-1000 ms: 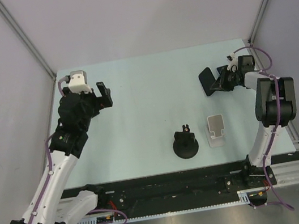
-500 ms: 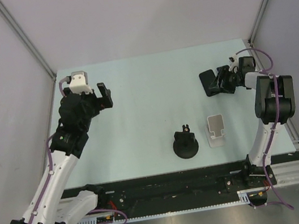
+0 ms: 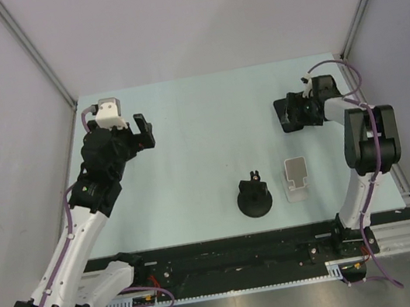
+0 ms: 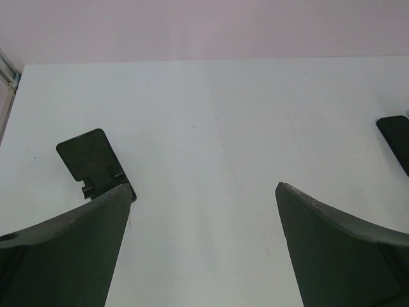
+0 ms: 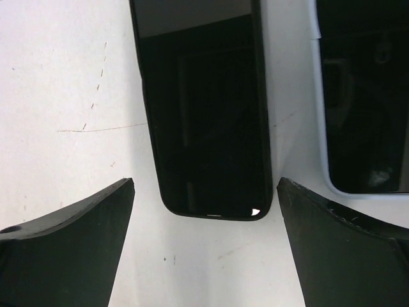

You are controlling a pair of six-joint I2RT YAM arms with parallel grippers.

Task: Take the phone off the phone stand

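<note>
Right gripper (image 5: 205,184): your jaws stand wide apart, holding nothing. They straddle the near end of the black phone (image 5: 203,109), with table showing on each side between finger and phone.

The phone lies flat on the table (image 3: 201,130), screen up, at the far right. It is off any stand. A second phone in a white case (image 5: 361,96) lies flat just beside it, on the right in the wrist view.

Grey stand (image 3: 296,177): near the front edge and well apart from the phone, with nothing on it. Black round stand (image 3: 254,197): just to its left, also bare.

Left gripper (image 4: 203,187): your jaws are spread and empty, over the far left of the table. In its wrist view a dark plate (image 4: 89,160) lies flat by one finger; you cannot tell from the view what it is.
</note>
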